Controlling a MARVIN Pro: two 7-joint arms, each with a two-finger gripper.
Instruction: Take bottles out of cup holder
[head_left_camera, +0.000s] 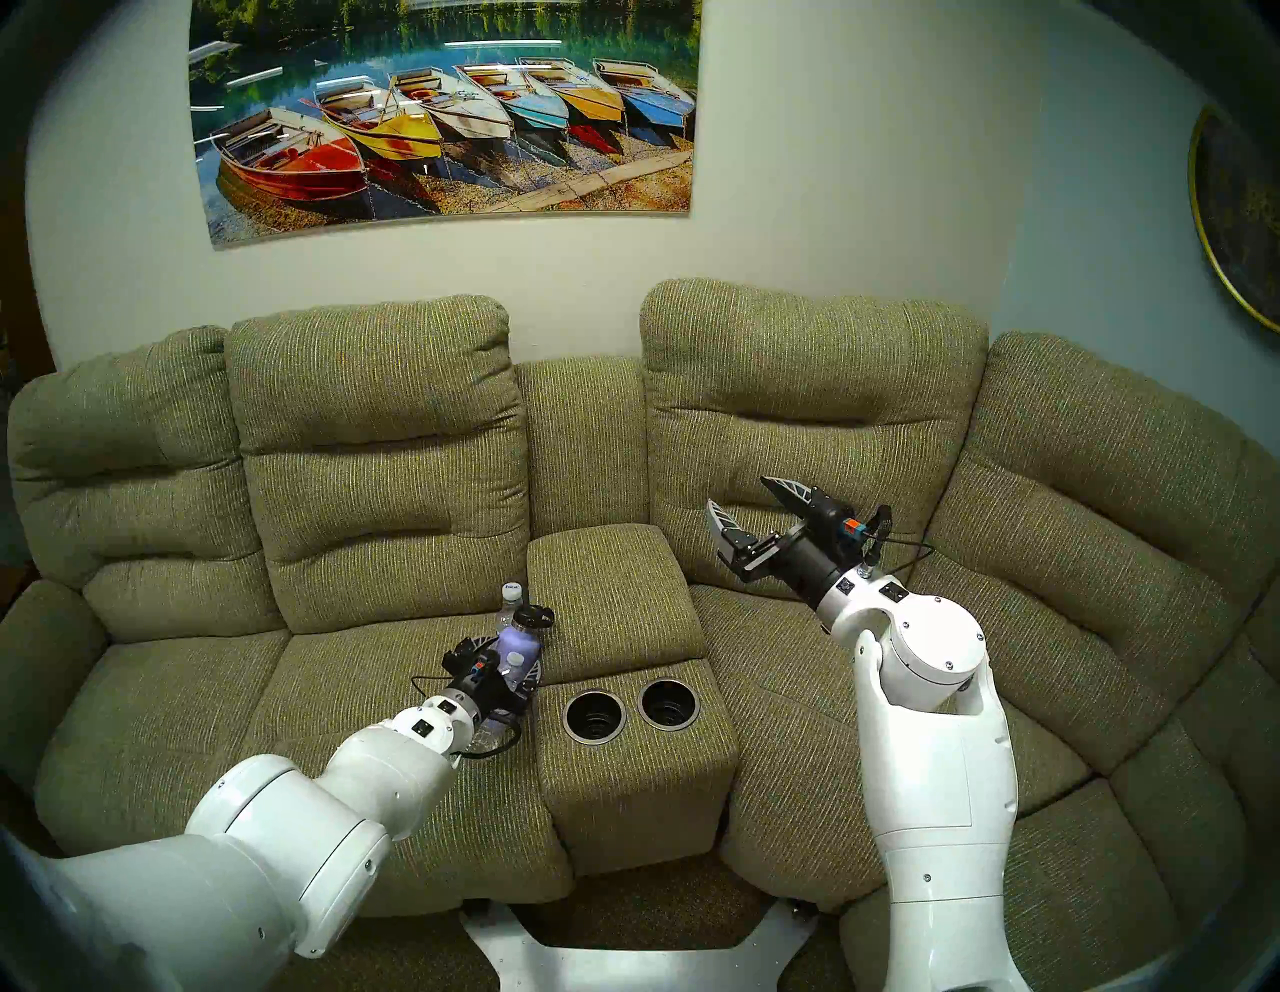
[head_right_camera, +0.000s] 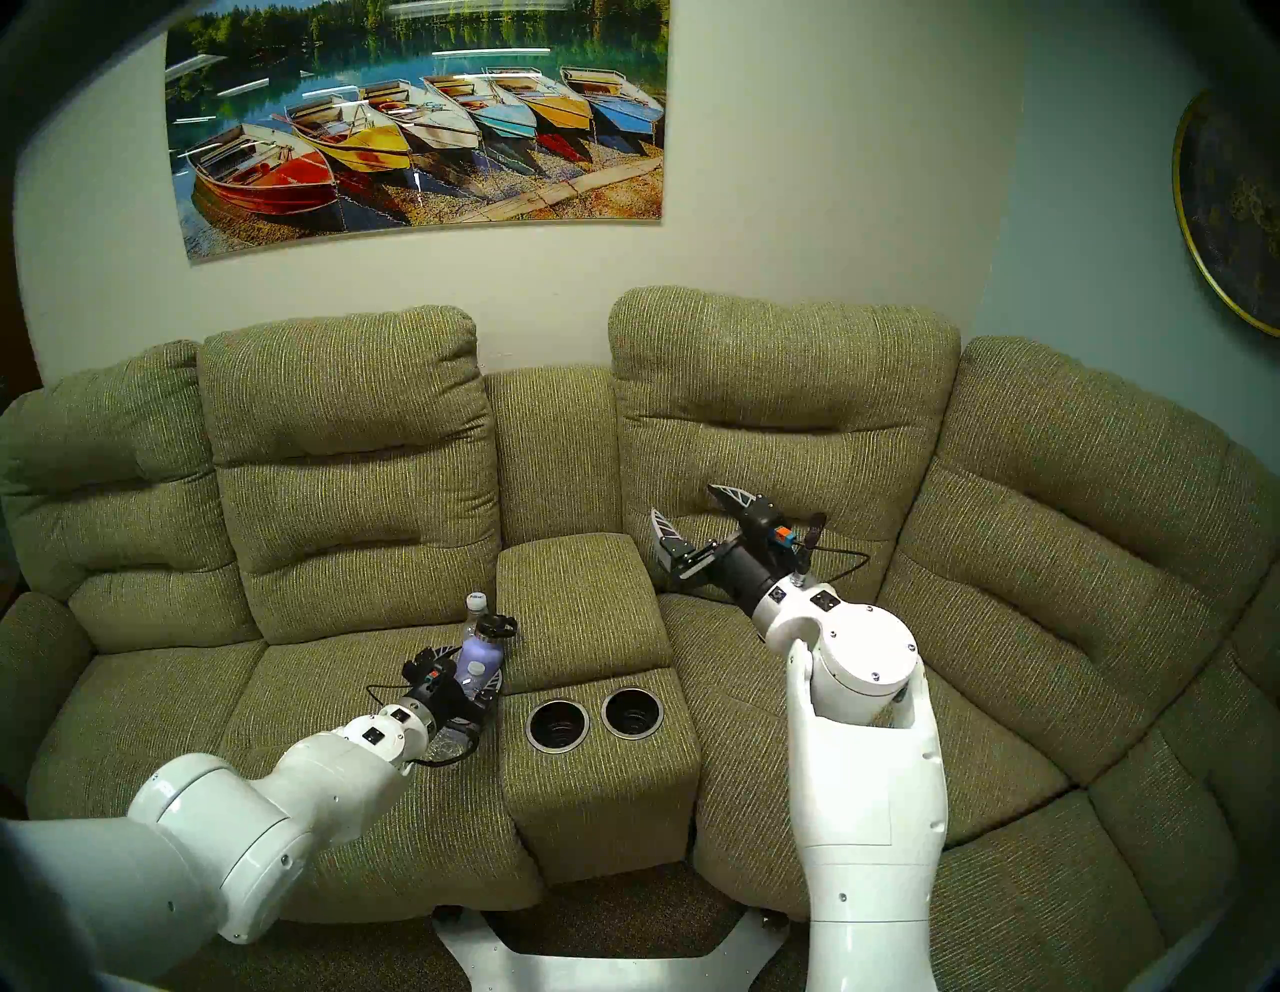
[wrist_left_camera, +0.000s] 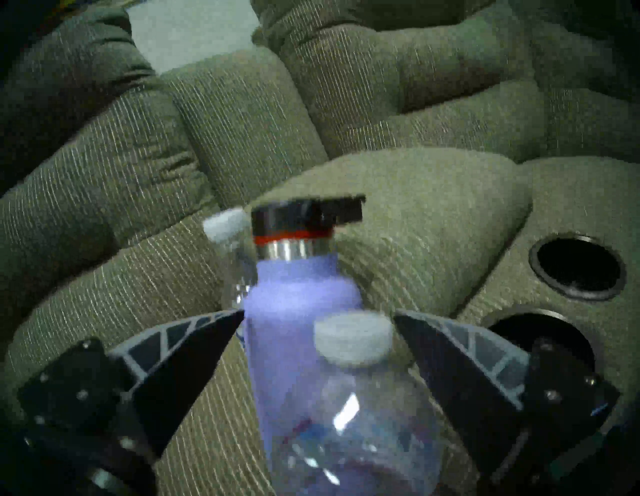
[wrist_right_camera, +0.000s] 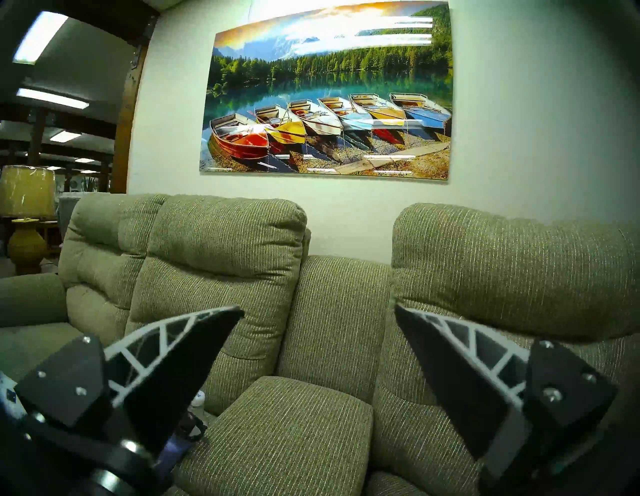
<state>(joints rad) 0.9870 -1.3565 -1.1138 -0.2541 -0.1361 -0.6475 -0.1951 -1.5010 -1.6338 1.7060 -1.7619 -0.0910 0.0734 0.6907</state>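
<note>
Both wells of the cup holder (head_left_camera: 565, 717) in the sofa's centre console are empty. The lavender flask (head_left_camera: 518, 644) with a black loop cap stands on the left seat cushion, right beside the console. In the left wrist view a small clear bottle (wrist_left_camera: 356, 433) with a white cap stands in front of the flask (wrist_left_camera: 294, 311). My left gripper (wrist_left_camera: 317, 313) is open, its fingers either side of this small bottle with gaps showing. My right gripper (head_left_camera: 738, 493) hangs open and empty above the right seat, pointing at the backrest.
A taller clear bottle (head_left_camera: 510, 601) with a white cap stands just behind the flask. The padded console armrest (head_left_camera: 609, 589) rises behind the wells. Sofa backrests close the far side. My white base (head_left_camera: 623, 963) sits at the sofa's front.
</note>
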